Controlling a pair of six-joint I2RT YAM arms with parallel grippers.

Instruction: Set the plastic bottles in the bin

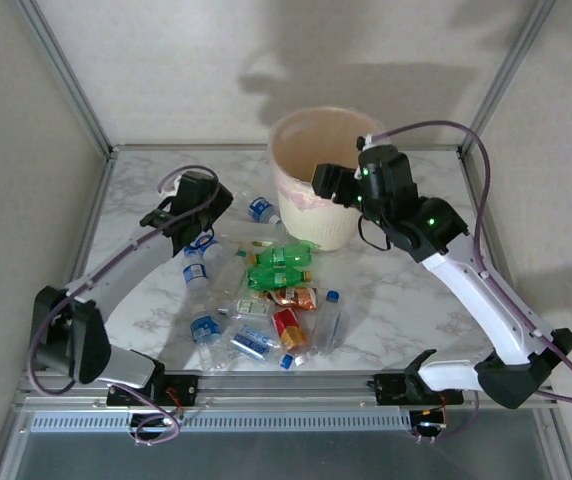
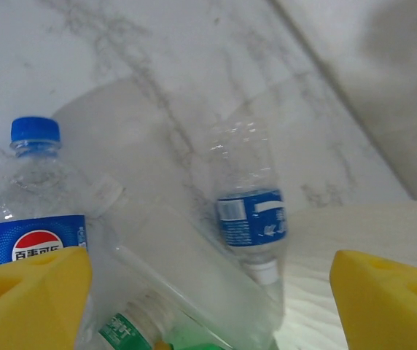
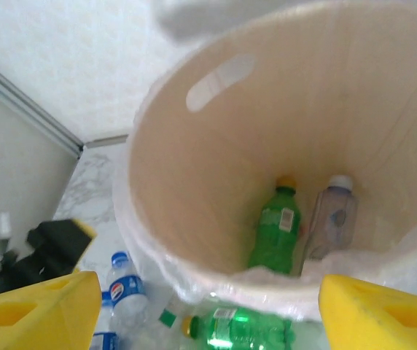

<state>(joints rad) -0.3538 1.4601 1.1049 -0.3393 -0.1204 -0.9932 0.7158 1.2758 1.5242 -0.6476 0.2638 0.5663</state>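
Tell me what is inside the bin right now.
Inside the bin, a green bottle and a clear white-capped bottle sit side by side. The liner folded over the near rim covers their lower ends and the bottom.

— What is lying under the left gripper (image 2: 208, 302)?
— A white tabletop (image 2: 157, 65) with grey marble veining is spreading out beneath it and running ahead of it to a pale wall panel (image 2: 383, 87).
— And beyond the right gripper (image 3: 207, 313)?
— A textured off-white back wall (image 3: 70, 44) is rising ahead of it, and a metal frame post (image 3: 30, 106) is slanting down on its left to the table's corner.
— How is the light falling?
— Softly; broad grey shadows (image 1: 366, 85) are lying on the wall beyond that gripper.
— Behind both?
— An aluminium rail (image 1: 286, 385) is edging the table.
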